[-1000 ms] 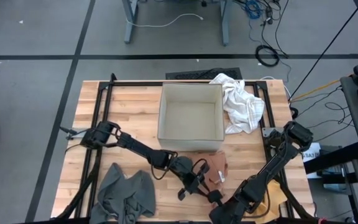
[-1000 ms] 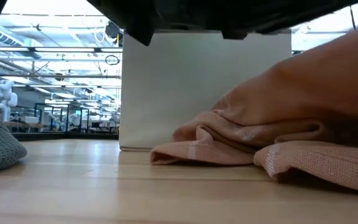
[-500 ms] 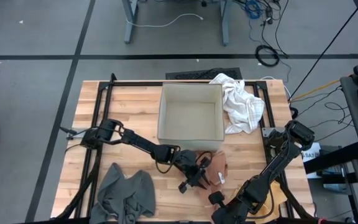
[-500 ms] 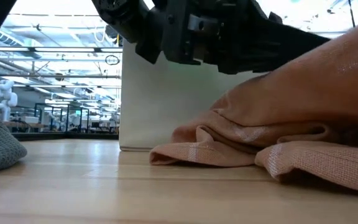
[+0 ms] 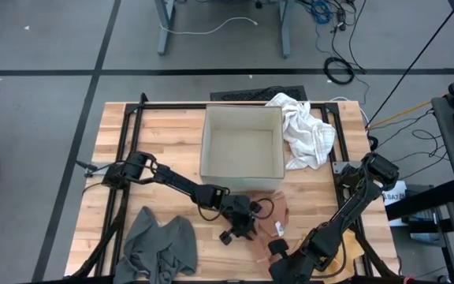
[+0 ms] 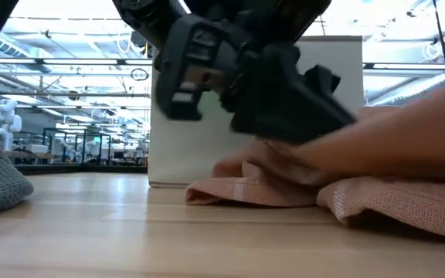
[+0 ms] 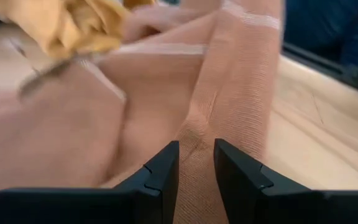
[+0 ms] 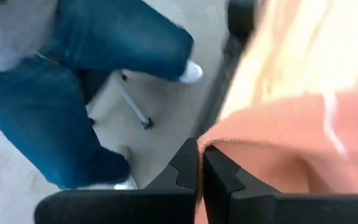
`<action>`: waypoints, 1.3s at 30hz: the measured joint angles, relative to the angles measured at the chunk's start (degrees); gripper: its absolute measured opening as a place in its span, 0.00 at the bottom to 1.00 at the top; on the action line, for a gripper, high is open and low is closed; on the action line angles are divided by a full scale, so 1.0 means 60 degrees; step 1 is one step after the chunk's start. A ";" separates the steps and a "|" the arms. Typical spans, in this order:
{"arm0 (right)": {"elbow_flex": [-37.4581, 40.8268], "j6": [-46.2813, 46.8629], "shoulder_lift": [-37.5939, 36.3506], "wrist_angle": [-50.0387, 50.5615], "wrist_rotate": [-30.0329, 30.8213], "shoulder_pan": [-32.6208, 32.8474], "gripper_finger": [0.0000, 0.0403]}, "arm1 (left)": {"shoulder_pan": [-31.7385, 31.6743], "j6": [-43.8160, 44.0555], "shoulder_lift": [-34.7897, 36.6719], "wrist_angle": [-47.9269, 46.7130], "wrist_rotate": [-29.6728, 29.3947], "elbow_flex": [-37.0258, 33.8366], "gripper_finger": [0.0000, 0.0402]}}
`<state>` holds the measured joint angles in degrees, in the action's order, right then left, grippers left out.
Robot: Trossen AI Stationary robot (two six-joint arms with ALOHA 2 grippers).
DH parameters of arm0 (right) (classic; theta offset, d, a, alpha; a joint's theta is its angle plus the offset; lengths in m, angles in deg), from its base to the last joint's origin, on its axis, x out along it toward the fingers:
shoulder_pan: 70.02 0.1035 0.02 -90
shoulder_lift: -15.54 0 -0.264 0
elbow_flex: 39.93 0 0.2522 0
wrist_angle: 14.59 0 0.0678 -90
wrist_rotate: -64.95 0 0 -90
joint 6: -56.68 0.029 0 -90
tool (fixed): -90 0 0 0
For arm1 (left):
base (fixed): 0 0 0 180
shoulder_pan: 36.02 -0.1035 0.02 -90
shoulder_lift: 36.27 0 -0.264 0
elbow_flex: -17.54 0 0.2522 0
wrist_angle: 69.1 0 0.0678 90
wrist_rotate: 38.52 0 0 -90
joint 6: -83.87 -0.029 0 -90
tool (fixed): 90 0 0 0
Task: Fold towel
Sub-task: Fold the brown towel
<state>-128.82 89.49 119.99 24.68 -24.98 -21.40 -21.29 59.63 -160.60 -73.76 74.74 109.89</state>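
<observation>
A crumpled salmon-pink cloth towel is seen at the table's 6 o'clock, just below the open beige box. The narrow jaws of the left gripper are parted over a fold at the towel's 9 o'clock; the towel's edge is clamped by the right gripper at 6 o'clock.

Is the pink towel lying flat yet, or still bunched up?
Still bunched. The pink towel sits in rumpled, overlapping folds in front of the box, and the left gripper has its parted fingers over it.
</observation>
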 joint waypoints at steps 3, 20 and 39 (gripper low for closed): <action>0.0000 0.0519 0.0000 0.0707 -0.0024 0.0006 0.00 | 0.0101 0.0073 0.0000 -0.0379 -0.0049 0.0000 0.27; 0.0000 0.1964 0.0000 0.4703 -0.0250 0.0221 0.00 | 0.0767 0.1409 0.0063 -0.1531 -0.0802 0.0003 0.27; 0.0000 0.1895 0.0004 0.4180 -0.0270 0.0288 0.00 | 0.0084 0.0016 0.1413 -0.1546 -0.2332 -0.0007 0.27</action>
<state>-128.82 100.86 120.01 49.76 -26.59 -19.67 -20.78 59.73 -152.12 -83.04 60.75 109.85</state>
